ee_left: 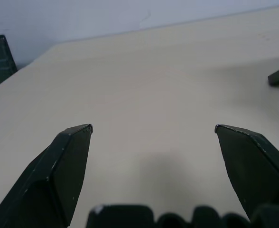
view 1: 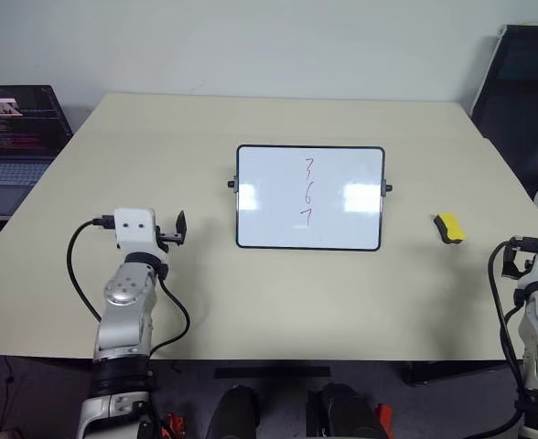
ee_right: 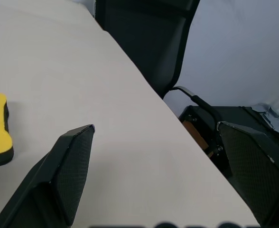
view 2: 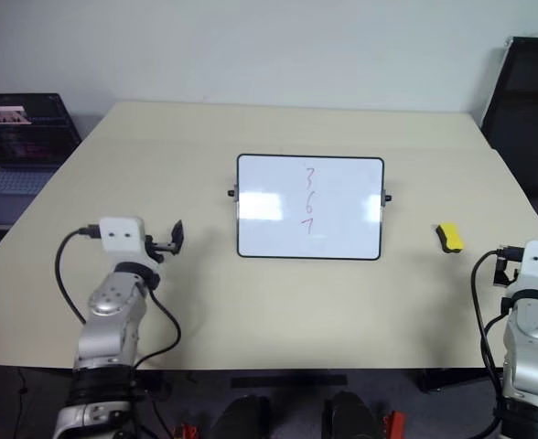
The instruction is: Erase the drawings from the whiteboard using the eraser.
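Red drawings (view 1: 307, 192) remain on the whiteboard (view 1: 269, 219); I see the eraser (view 1: 449, 228) untouched, my left gripper (ee_left: 153, 128) and right gripper (ee_right: 156, 127) spread empty.

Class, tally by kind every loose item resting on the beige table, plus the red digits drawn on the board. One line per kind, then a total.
whiteboard: 1
yellow eraser: 1
red digits: 3
Total: 5

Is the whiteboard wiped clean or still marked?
Still marked: the whiteboard carries the red drawings, and the eraser lies apart on the table.
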Motion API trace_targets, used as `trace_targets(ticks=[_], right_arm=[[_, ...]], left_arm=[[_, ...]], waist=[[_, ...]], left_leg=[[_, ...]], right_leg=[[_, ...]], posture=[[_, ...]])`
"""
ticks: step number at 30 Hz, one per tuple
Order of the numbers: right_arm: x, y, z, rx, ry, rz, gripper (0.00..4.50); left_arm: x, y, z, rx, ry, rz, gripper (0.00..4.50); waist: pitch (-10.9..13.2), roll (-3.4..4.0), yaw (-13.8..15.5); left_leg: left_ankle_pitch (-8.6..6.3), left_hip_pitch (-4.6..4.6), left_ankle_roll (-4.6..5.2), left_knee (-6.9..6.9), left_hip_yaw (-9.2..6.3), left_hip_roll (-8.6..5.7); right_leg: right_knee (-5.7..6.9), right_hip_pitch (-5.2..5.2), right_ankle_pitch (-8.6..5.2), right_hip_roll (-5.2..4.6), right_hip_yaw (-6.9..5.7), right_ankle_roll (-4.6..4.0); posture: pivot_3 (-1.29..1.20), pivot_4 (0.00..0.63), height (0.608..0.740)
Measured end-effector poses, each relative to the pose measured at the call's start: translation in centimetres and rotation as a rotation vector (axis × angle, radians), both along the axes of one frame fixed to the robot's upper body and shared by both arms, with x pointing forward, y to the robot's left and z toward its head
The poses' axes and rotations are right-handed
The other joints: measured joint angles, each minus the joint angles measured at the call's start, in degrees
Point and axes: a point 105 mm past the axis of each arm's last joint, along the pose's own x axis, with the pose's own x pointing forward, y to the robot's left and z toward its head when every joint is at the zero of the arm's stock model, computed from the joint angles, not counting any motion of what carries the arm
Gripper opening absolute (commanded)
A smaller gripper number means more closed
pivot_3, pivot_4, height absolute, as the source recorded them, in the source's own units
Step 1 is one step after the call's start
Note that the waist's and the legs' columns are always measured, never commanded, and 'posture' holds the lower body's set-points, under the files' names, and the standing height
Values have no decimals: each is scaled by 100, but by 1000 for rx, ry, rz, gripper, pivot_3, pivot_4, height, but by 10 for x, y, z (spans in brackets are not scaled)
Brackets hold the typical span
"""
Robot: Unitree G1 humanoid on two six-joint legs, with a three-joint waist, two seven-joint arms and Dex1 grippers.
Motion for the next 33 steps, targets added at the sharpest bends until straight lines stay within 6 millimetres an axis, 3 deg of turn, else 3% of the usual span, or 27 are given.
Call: trace_targets(ticks=[7,16,23,33], right_arm=[[7,22,11,56,50,136,4462],[22,39,23,120,121,273,4462],[39,60,30,223,163,349,4462],[50,55,15,318,222,332,4462]], left_arm=[[8,-37,50,-35,-62,-276,4500],[-11,-118,72,-132,-33,-770,4500],[-33,-150,48,-71,63,-1036,4500],[-62,-172,27,49,70,-1332,4500]], waist=[[1,1,1],[1,1,-26],[2,2,-42],[3,4,-18]], left_leg=[[0,-3,0,1,-5,-1],[0,-2,0,1,-5,0],[0,-8,0,-1,-7,0],[0,-13,1,0,-3,0]], right_leg=[[-3,1,0,0,-3,1],[-2,-1,-1,3,-1,1],[-6,-3,1,5,-3,-4],[-7,-7,1,4,-5,-7]], posture=[[0,150,740],[0,150,740],[0,150,740],[0,150,740]])
